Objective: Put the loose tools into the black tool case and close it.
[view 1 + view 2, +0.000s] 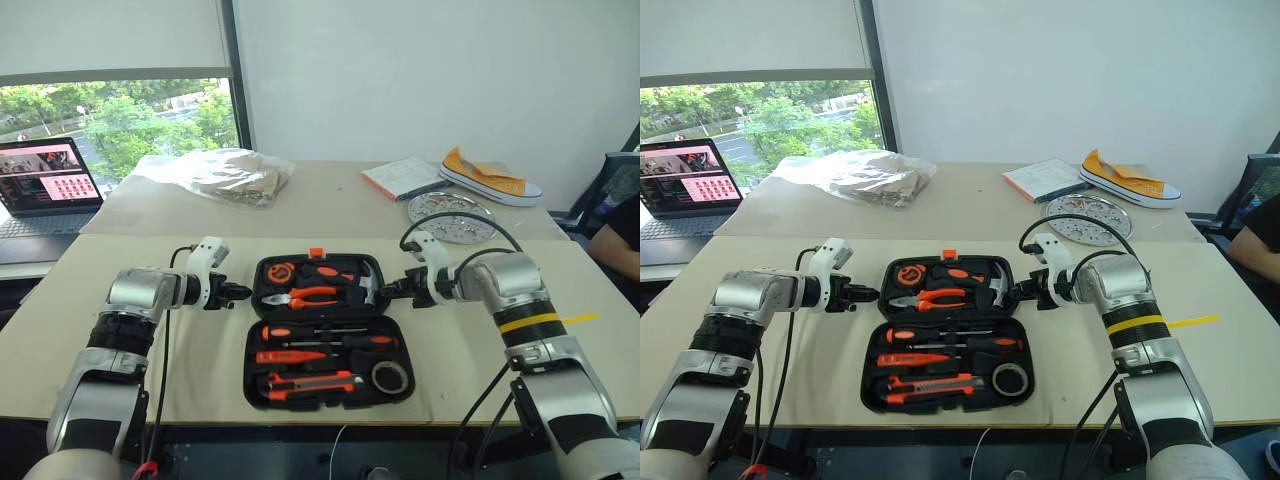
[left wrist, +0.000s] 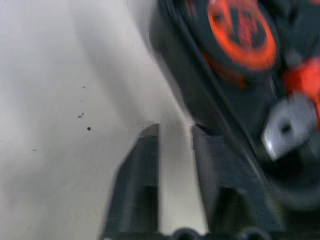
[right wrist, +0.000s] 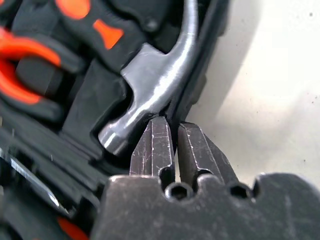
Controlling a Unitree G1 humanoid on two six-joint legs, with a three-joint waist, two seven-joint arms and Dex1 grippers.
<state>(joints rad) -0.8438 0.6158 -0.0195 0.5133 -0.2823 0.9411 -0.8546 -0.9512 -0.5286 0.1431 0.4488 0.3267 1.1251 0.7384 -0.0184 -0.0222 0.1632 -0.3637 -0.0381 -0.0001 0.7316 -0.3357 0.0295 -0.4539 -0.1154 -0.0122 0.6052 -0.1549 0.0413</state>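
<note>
A pale table (image 1: 200, 370) stands by a window in a white-walled room. The left gripper (image 1: 240, 292) is clenched at the left edge of the open black tool case (image 1: 330, 335), on its far half; its fingers (image 2: 142, 170) are drawn close, though the blurred wrist view leaves it unsure whether they pinch the rim. The right gripper (image 1: 390, 289) is clenched at the right edge of the same far half.

The case lies open mid-table, both halves flat. The near half holds the screwdrivers (image 1: 325, 341), utility knife (image 1: 310, 382) and tape roll (image 1: 389, 376) in their slots, so packing looks done. Folding the far half over and latching remains.

The right wrist view shows fingertips (image 3: 155, 145) just under the hammer (image 3: 150, 85) head at the rim. The head views show a laptop (image 1: 45, 180) far left and a shoe (image 1: 490, 178) far right.
</note>
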